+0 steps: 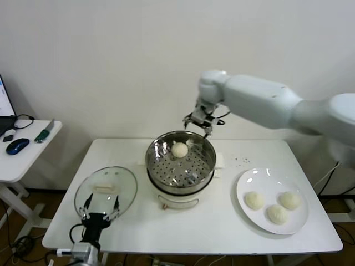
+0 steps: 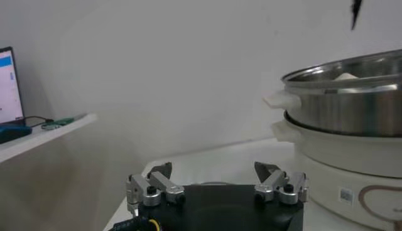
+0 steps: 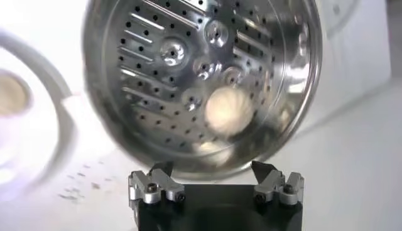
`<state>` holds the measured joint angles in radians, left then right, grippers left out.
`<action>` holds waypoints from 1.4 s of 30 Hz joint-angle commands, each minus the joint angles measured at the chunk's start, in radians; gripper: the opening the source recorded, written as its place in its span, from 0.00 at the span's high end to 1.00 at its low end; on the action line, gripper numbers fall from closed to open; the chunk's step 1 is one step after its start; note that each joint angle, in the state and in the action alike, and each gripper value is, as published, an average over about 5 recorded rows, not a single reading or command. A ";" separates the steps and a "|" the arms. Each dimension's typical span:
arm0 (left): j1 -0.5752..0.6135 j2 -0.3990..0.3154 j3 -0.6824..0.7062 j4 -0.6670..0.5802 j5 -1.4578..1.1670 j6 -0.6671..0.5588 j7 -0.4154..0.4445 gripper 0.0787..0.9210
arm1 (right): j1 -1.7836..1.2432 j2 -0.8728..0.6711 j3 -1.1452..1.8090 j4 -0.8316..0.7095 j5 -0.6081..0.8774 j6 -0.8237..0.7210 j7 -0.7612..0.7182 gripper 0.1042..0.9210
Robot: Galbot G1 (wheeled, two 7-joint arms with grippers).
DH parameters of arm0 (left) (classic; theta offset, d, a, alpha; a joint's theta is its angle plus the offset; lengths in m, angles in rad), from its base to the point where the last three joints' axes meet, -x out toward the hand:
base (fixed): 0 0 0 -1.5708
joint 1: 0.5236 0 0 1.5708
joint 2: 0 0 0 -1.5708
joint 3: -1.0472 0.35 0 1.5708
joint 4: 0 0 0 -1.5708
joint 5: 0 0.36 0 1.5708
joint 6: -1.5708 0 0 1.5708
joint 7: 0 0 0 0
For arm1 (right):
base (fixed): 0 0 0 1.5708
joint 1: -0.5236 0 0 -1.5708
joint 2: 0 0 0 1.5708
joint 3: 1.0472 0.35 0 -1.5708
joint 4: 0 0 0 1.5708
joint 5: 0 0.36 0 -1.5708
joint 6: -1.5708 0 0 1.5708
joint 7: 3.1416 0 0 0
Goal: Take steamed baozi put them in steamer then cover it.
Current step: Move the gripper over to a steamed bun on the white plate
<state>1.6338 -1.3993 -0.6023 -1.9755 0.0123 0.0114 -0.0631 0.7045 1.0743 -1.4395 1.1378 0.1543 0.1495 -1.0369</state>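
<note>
Glass lid (image 1: 106,189), clear and round, lies flat on the near left of the white table (image 1: 222,227), not yet on the pot. Left gripper (image 1: 100,212) hangs at the table's near edge, just at the lid's near rim, fingers spread and empty; idle.

Plate (image 1: 252,219), white, near right of the table: three buns (image 1: 254,200), (image 1: 289,199), (image 1: 277,213) lie on it, close together, still to be moved.

Steamer (image 1: 155,163), shiny steel with a holed tray on a white base, stands mid-table between lid and plate. One bun (image 1: 179,149) rests on the tray toward the far wall; the right wrist view shows it lying free on the holes (image 3: 228,112).

Right gripper (image 1: 201,120) hovers above the steamer's far rim, fingers apart, holding nothing; the bun below it appears released.

Progress, as judged: one of four buns placed, three left, then the lid.

Surroundings: side table (image 1: 22,160) at far left, well apart, carrying a mouse (image 1: 18,146), cables and a screen edge. White wall behind.

Obstructions: none between plate and steamer. The steamer's tall wall is the one thing each bun must clear.
</note>
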 commanded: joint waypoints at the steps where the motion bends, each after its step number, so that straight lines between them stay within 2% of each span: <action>1: -0.003 -0.003 0.004 -0.002 -0.001 -0.009 -0.005 0.12 | 0.089 -0.350 -0.153 0.214 0.330 -0.403 0.020 0.12; 6: 0.000 -0.007 0.007 -0.008 0.000 -0.008 -0.011 0.12 | 0.021 -0.436 -0.163 0.255 0.361 -0.476 0.011 0.12; 16: 0.027 -0.010 -0.011 -0.024 0.000 -0.008 -0.016 0.12 | -0.295 -0.510 0.007 0.243 0.171 -0.472 0.006 0.12; 23: 0.034 -0.021 -0.002 -0.023 0.015 0.002 -0.018 0.12 | -0.441 -0.480 0.112 0.203 0.076 -0.441 0.028 0.12; 42: 0.018 -0.034 0.014 -0.017 0.037 0.014 -0.026 0.12 | -0.522 -0.384 0.183 0.085 0.011 -0.406 0.019 0.12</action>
<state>1.6535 -1.4318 -0.5881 -1.9976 0.0434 0.0226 -0.0893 0.2324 0.6793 -1.2903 1.2560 0.1936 -0.2549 -1.0176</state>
